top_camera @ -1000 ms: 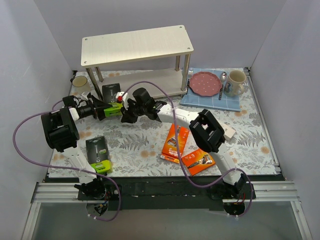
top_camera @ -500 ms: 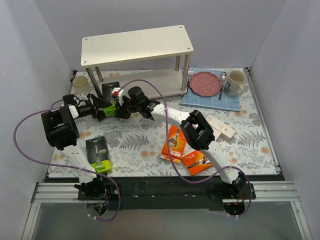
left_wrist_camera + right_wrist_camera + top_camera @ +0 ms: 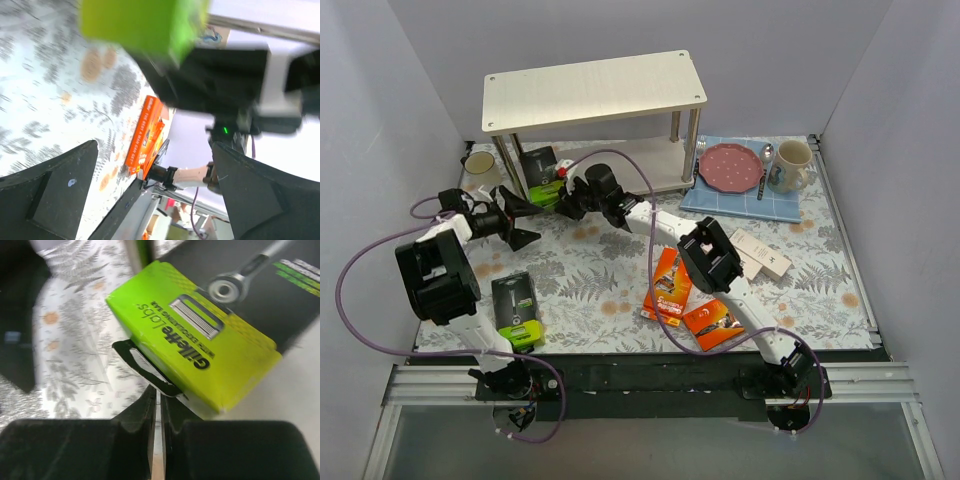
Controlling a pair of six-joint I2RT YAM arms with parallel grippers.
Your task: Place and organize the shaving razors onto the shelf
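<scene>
My right gripper (image 3: 563, 195) is shut and empty, its tips pushing against a black-and-lime-green razor pack (image 3: 544, 187), tilted at the left end of the shelf's (image 3: 595, 90) lower board. In the right wrist view its closed jaws (image 3: 159, 395) press against the green end of the pack (image 3: 195, 355), with a chrome leg (image 3: 134, 255) behind. My left gripper (image 3: 523, 215) is open and empty just left of that pack; its wrist view shows the green pack (image 3: 145, 25) above its spread fingers (image 3: 60, 190). A second black-and-lime pack (image 3: 515, 308), two orange packs (image 3: 670, 285) and two white boxes (image 3: 760, 252) lie on the table.
A mug (image 3: 478, 160) stands left of the shelf by the wall. A blue mat (image 3: 745, 205) with a red plate (image 3: 730, 165), a spoon and a second mug (image 3: 792, 165) lies right of the shelf. Purple cables loop over both arms.
My left gripper let go of the black-and-lime pack, opened and drew back left. My right gripper pushed the pack back toward the shelf's lower board.
</scene>
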